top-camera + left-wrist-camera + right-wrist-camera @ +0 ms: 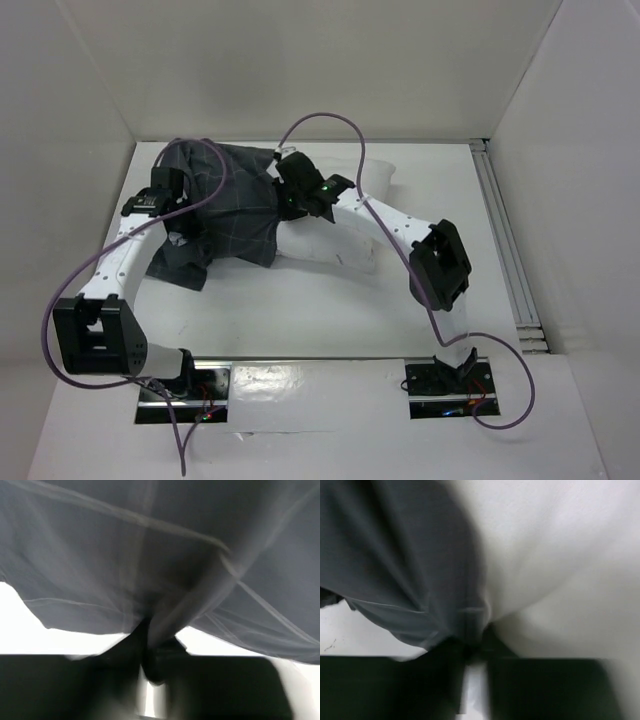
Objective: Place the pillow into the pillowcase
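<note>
Where the pillowcase point(225, 205) is pulled over it, the left end of the pillow point(340, 248) is hidden. The rest of the pillow is seen bare and white, stretching to the right from the cloth's open edge. Both are laid across the far half of the table point(300, 315), with the long side running left to right. A loose lower corner of the pillowcase is spread flat on the table at the near left, beyond the pillow's outline.

At the left side of the pillowcase, a fold of the grey cloth is pinched by the left gripper point(150, 652). Its jaws are drawn in narrow, and the cloth is gathered into a tight pleat that fans upward from the fingertips. This view is blurred, yet the pale grid lines can be made out.

At the open edge, where grey cloth meets white pillow, the right gripper point(475, 650) is closed in the same narrow way. The hem of the pillowcase is held between its jaws, with the pillow bulging just beside it on the right. Whether pillow fabric is caught as well cannot be told.

From above, both arms are seen bent inward over the table, and a purple cable point(330, 120) is looped above the pillowcase.
</note>
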### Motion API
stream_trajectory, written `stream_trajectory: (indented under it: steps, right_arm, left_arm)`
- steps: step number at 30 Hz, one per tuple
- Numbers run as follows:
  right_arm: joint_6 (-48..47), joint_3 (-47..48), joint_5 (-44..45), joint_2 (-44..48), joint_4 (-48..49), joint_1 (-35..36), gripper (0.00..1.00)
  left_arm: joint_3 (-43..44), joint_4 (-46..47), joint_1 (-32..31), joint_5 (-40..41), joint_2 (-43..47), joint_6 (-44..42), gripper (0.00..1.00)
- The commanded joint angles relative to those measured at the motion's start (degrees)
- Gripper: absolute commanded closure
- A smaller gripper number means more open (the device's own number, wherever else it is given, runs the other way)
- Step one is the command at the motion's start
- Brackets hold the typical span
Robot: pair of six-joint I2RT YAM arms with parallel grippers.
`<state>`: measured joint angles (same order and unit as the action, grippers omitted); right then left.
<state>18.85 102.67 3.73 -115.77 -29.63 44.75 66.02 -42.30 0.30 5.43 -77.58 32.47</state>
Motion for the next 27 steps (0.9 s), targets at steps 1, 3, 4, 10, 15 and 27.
stream_trajectory:
  steps: [1,3,4,10,15,27]
  right_arm:
    - [2.0,-1.9,9.1,0.9,0.3,-0.4,1.0]
    - [2.0,-6.8,9.7,5.2,2.8,-2.2,1.0]
    - [2.6,-8.8,10.9,7.0,3.5,-2.7,1.0]
    - [3.1,-21.8,11.5,23.4,4.4,-5.5,1.0]
    - [5.4,-28.7,9.0,32.5,2.4,-5.5,1.0]
    - [7.8,-30.7,4.5,36.8,5.3,-0.8,0.15]
  left_arm:
    - [2.6,0.8,2.3,0.7,-1.1,-0.5,0.91]
    - [6.2,-0.2,3.4,1.4,0.3,-1.3,1.0]
    - [7.7,-1.3,4.1,2.6,1.1,-1.4,1.0]
    - [21.3,-3.3,7.1,5.5,5.2,-3.0,1.0]
    - [36.0,-1.9,9.0,7.1,-5.6,-4.9,1.0]
    - [58.5,-11.2,0.7,12.8,-26.0,-13.2,0.01]
